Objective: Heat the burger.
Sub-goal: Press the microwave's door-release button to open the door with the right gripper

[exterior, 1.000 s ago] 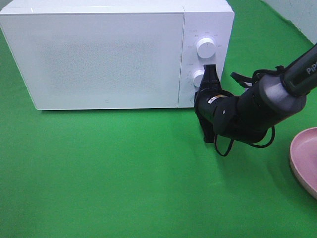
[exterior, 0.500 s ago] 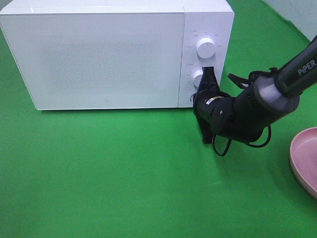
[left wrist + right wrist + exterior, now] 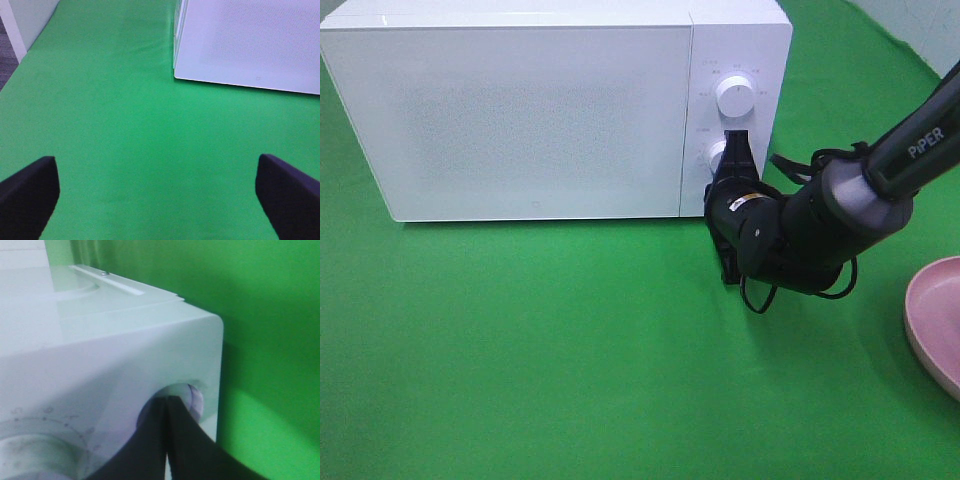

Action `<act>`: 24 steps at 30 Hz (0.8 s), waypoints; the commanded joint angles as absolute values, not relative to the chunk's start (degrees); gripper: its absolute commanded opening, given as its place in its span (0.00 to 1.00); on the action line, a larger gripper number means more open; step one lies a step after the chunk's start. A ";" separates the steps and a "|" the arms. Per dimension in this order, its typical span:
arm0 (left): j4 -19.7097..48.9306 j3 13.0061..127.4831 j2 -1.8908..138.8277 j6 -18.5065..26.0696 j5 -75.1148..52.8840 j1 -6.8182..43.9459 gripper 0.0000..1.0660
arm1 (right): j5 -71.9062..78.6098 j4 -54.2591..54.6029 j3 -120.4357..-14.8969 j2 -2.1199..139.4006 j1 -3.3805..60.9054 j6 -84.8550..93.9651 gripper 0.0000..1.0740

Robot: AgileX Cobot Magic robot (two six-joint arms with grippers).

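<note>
Nearest you, a broad stretch of green cloth (image 3: 570,350) lies open in front of the white box-shaped microwave oven (image 3: 540,120), with free room along its whole front edge. Your left gripper (image 3: 159,195) hangs low over that cloth, its black fingers (image 3: 27,192) spread wide with only cloth between them and the oven's front corner ahead; the high view does not take it in. At the right edge a round pink plate (image 3: 935,320) is cut by the frame, well apart from the right arm, and the part in view carries nothing. Your right gripper (image 3: 736,150) reaches in to the oven's control panel, jaws pressed together on nothing, their tips (image 3: 172,432) set at a round recessed button (image 3: 195,399) near the panel's lower corner, just past the lower white knob (image 3: 717,157); the upper white knob (image 3: 735,95) stands free above. The oven door is shut and its frosted front hides the inside. The burger shows in no view, so you cannot tell where it is. Beyond the oven, the cloth runs to a pale wall (image 3: 910,25) at the far right.
</note>
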State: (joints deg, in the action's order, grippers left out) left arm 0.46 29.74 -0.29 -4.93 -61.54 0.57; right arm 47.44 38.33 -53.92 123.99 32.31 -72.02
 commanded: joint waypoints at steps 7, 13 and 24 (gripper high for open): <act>0.57 29.56 -0.57 -4.81 -61.13 0.40 0.94 | 68.58 35.52 -59.30 123.53 30.42 -71.68 0.00; 0.57 29.56 -0.57 -4.81 -61.13 0.40 0.94 | 72.08 34.78 -62.62 124.45 28.82 -69.16 0.00; 0.57 29.56 -0.57 -4.81 -61.13 0.40 0.94 | 72.59 34.95 -63.25 125.08 28.88 -69.79 0.00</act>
State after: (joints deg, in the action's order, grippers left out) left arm 0.46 29.74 -0.29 -4.93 -61.54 0.57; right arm 49.39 40.57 -56.09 126.22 32.60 -70.53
